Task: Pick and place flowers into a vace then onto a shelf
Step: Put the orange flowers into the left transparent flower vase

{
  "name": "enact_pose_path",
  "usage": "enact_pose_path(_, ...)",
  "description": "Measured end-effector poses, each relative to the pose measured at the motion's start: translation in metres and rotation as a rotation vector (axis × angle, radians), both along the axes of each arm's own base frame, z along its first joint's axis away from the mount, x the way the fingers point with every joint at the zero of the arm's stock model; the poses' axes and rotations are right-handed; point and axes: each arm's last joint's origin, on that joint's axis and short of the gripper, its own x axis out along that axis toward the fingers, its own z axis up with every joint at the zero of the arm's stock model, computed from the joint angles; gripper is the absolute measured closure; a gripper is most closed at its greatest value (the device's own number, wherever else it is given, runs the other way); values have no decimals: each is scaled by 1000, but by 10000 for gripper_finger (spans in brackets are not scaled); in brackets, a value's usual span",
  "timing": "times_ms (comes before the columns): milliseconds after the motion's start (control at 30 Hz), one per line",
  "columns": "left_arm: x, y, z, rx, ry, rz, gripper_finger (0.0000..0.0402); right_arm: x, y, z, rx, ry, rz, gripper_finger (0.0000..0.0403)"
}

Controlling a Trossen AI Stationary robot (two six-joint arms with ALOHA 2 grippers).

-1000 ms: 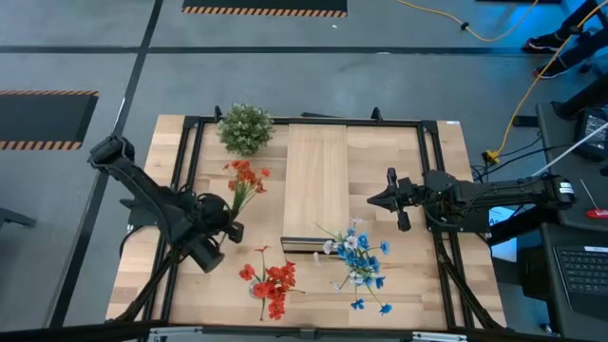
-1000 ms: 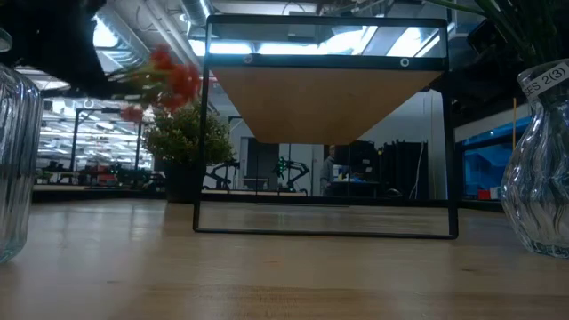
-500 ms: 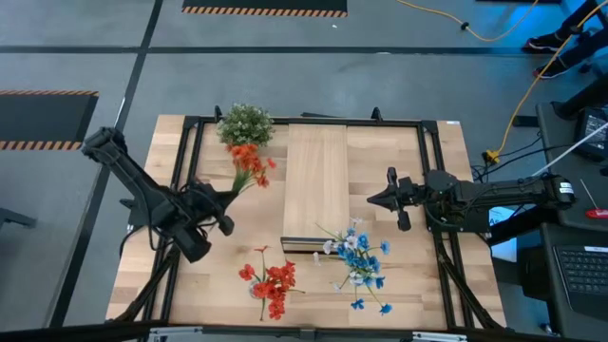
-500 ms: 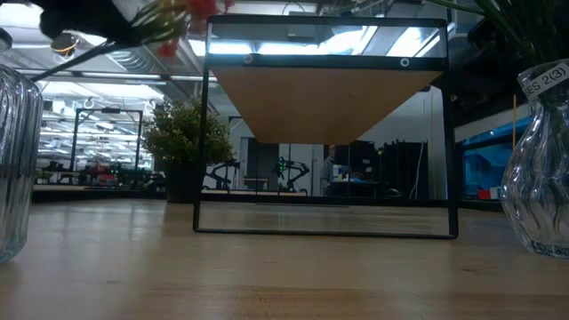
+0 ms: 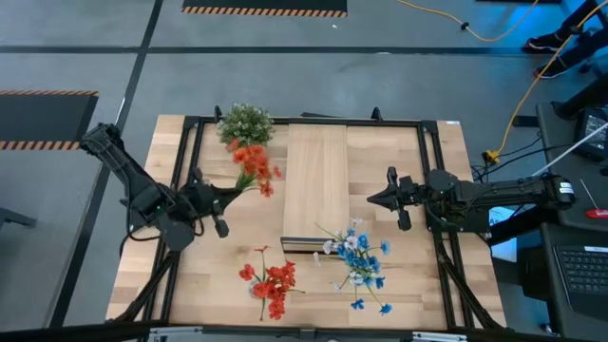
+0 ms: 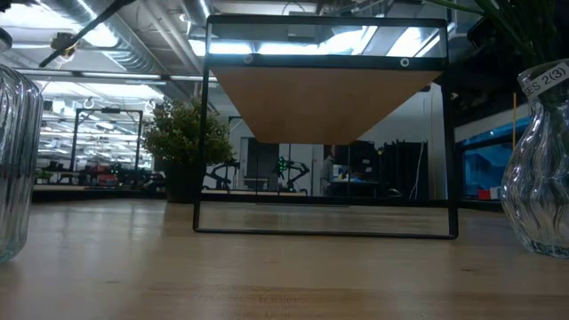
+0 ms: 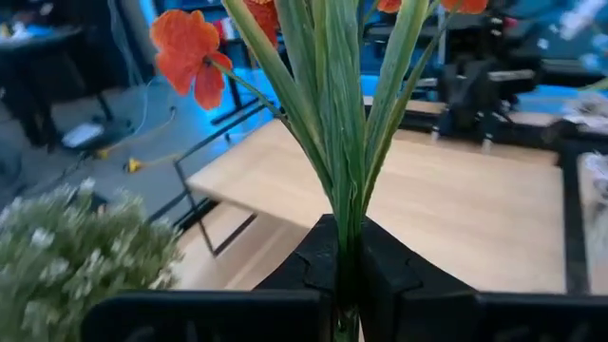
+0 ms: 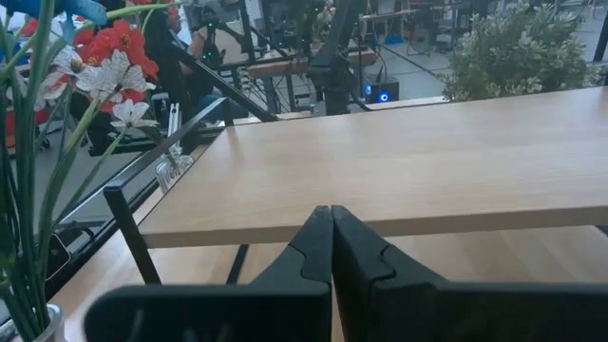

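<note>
My left gripper (image 5: 220, 196) is shut on a spray of red-orange flowers (image 5: 252, 162) and holds it above the table, left of the shelf (image 5: 315, 186). The shelf is a long pale wooden board on a black frame at the table's middle. In the left wrist view the green stems (image 7: 334, 142) rise from my left gripper (image 7: 347, 249) to a red bloom (image 7: 185, 52). My right gripper (image 5: 374, 200) hangs shut and empty to the right of the shelf, its fingers (image 8: 313, 237) together. A glass vase stands at each edge of the low view (image 6: 13, 160) (image 6: 538, 191). My left gripper pinches a bunch of several green stems (image 7: 348, 228) between its two fingers, near the stems' lower ends. The fingers come nearly level from the table's left. The spray is lifted clear of the table and slants from the fingers toward the far right, blooms outermost.
A round bushy green-white plant (image 5: 245, 124) stands at the far edge, just beyond the held blooms. A red bunch (image 5: 272, 283) and a blue-and-white bunch (image 5: 360, 260) stand near the table's front. A black frame (image 5: 190, 142) runs around the table's work area.
My left gripper has risen with the red-orange spray, moved toward the table's far edge and rolled about its own axis. The blooms have swung up toward the bushy plant and left the low view through its top. The right arm has kept still.
</note>
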Motion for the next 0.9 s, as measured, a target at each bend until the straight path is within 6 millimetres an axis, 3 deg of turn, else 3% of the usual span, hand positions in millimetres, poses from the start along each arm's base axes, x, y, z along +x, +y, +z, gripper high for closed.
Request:
enact_pose_path(200, 11, -12, 5, 47, 6, -124, 389, 0, 0, 0, -2, 0, 1, 402)
enact_pose_path(433, 21, -29, 12, 127, -83, -445, 389, 0, 0, 0, 4, 1, 1, 402)
enact_pose_path(700, 9, -36, 2, 156, -126, -531, 389, 0, 0, 0, 128, 14, -6, 402)
enact_pose_path(900, -5, -45, -22, 155, -226, -514, 392, 0, 0, 0, 126, 13, -17, 402)
